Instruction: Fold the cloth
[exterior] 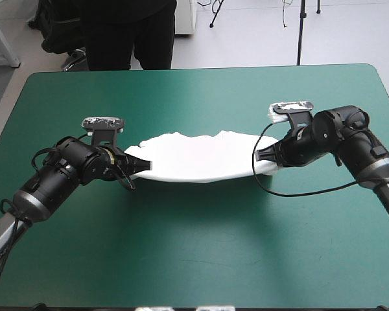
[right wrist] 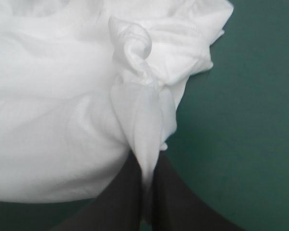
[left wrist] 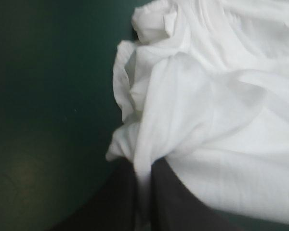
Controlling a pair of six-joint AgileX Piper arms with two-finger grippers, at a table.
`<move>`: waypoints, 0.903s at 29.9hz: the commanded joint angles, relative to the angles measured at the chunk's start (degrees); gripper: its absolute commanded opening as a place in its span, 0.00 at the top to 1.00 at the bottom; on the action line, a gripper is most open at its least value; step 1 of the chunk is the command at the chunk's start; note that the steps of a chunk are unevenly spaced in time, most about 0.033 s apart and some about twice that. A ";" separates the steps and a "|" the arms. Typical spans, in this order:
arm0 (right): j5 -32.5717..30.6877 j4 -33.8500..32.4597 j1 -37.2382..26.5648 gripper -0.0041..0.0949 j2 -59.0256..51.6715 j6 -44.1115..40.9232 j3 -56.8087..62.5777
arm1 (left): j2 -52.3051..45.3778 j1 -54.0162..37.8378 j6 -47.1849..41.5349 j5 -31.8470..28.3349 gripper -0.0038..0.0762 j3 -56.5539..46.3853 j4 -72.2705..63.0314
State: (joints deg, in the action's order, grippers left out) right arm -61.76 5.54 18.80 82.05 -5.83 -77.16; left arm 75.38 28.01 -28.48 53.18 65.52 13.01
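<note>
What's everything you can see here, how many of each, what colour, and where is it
T-shirt: one, white, bunched into a long band across the table's middle, held at both ends.
Table: one, teal-green cover, filling most of the high view.
Left gripper: one, black fingers, shut on the T-shirt's left end.
Right gripper: one, black fingers, shut on the T-shirt's right end.

table (exterior: 194,259) | cover (exterior: 201,97): teal-green, smooth, flat | far corners: rounded | far edge: near high view's top
</note>
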 commanded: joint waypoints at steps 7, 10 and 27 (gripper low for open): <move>17.70 -2.19 -2.78 0.98 0.05 -2.51 -1.99 | 2.55 -3.73 -6.17 -14.06 0.96 2.52 7.29; 21.56 -1.92 -4.03 0.98 2.25 -2.82 -1.99 | 4.45 -5.98 -6.17 -17.99 0.96 3.17 7.04; 29.19 -1.54 -4.56 0.98 17.10 -2.53 -6.13 | 20.85 -7.62 -5.52 -28.31 0.96 6.47 8.13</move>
State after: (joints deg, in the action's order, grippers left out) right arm -35.03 3.90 14.74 99.81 -8.66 -80.15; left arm 96.82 20.51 -33.95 27.81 70.05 20.22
